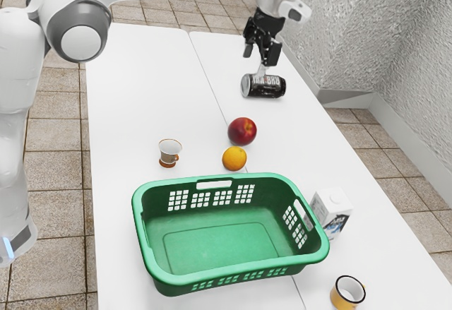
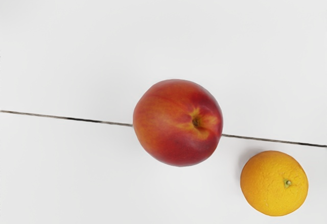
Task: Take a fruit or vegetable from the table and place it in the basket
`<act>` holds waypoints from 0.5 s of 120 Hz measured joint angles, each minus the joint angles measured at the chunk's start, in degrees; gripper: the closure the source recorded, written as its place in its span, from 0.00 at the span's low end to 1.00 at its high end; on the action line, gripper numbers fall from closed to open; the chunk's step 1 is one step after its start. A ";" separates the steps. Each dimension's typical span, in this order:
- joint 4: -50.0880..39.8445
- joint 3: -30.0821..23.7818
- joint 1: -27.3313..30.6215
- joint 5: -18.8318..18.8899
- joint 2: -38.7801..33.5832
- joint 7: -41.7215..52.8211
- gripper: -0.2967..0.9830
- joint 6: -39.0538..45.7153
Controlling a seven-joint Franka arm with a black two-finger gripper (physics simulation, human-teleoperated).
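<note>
In the exterior view, the white arm (image 1: 18, 77) comes in from the exterior view's left and reaches over the white desk (image 1: 134, 98), its gripper (image 1: 258, 53) raised above the surface and pointing downward. The jaws stand apart. In the picture they appear just above a dark can (image 1: 263, 86) that lies on its side on the desk. The red fruit (image 1: 242, 131) and the orange (image 1: 234, 159) rest close together on the desk, between the can and the green basket (image 1: 194, 218), so both are outside the basket. The orange is the one nearer to its rim. Toward the exterior view's left from the orange is a small white and brown cup (image 1: 169, 152). A white carton (image 1: 330, 211) stands upright just beside the basket, at the exterior view's right, and a yellow mug (image 1: 347, 292) with a dark rim stands near the basket's corner on that side.

In the wrist view, the red fruit lies right over the dark seam (image 2: 66, 118) of the desk. Its skin runs from deep red to orange, and its stem hollow faces up toward the camera. The orange sits near it, a small gap between them, to one side of the seam, its green stem spot also showing.
</note>
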 joint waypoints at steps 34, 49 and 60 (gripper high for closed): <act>0.02 1.24 2.43 -4.42 0.58 0.97 0.23 3.94; 0.07 -7.45 2.05 -6.20 -0.38 1.07 0.23 4.58; 0.02 -12.69 1.42 -5.06 -0.39 0.84 0.23 4.86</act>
